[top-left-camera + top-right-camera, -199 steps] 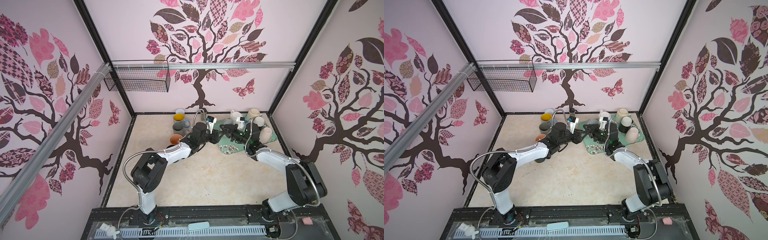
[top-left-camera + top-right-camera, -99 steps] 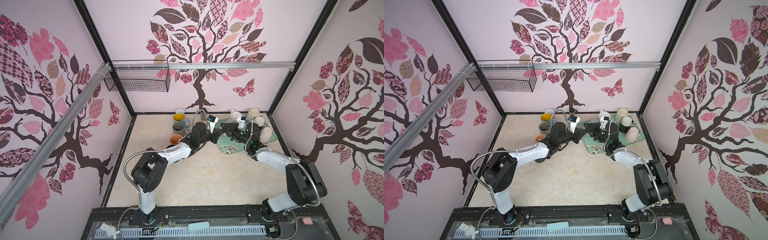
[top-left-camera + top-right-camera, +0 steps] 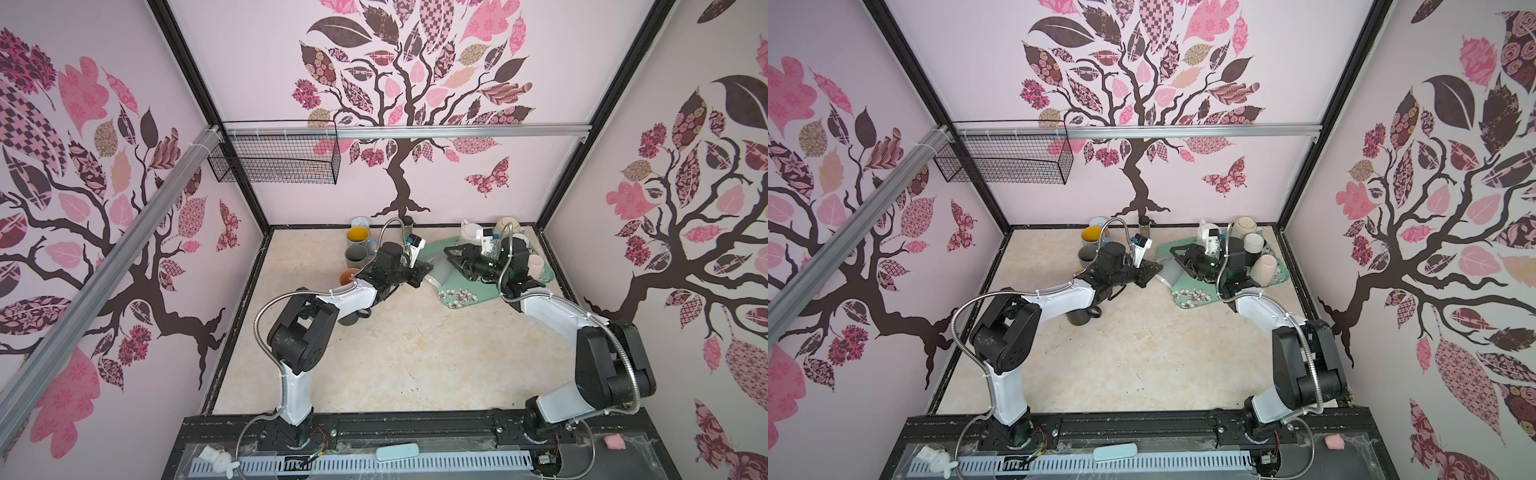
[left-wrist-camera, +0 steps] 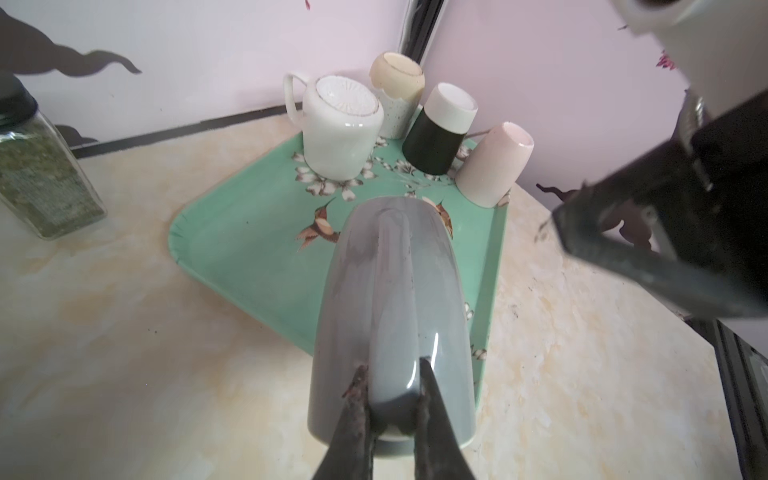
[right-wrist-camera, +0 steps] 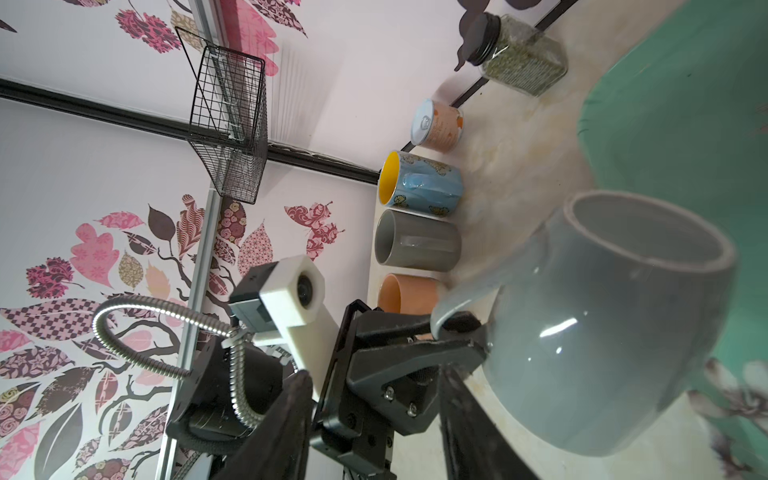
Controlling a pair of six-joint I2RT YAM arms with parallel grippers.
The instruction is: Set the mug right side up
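Mug flip, midway: left gripper (image 4: 390, 370) clamps the grey mug (image 4: 390, 291) by its handle, the mug tipped on its side over the edge of the green floral tray (image 4: 232, 249).
Beside it the right gripper (image 3: 454, 257) has its jaws apart, grasping nothing. Next move, as I judge it: roll the left wrist until the mouth faces up, lower the base flat, then let go.

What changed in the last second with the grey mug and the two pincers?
The left pincer closed on the handle of the grey mug. The right pincer, which had been gripping the mug, opened and let it go, so the mug passed from right to left. The green tray and the upturned cups on it stayed where they were.
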